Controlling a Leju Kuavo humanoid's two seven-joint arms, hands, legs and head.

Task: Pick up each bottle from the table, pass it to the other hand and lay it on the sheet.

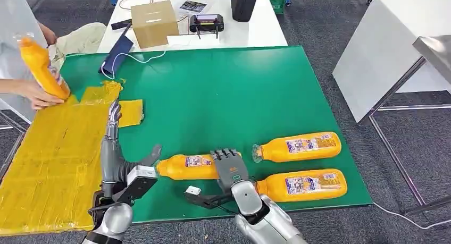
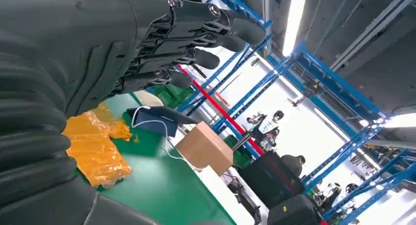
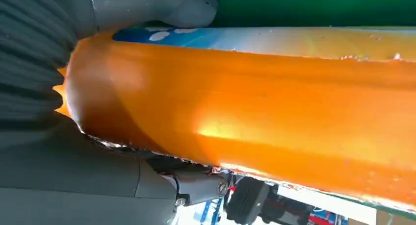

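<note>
The right hand (image 1: 227, 167) lies over the near-left bottle (image 1: 187, 167) on the green worktop (image 1: 223, 90), its fingers seemingly wrapping the body. It looks full, weighty, smooth and slippery; mid-body suits best. The left hand (image 1: 113, 143) is empty, fingers apart.

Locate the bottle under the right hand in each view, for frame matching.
Head view: the bottle lies on its side low in the picture, left of centre, the right hand over its base end.
Left wrist view: not in it.
Right wrist view: the bottle spans the frame.
Shared landmark: the green mat.
</note>
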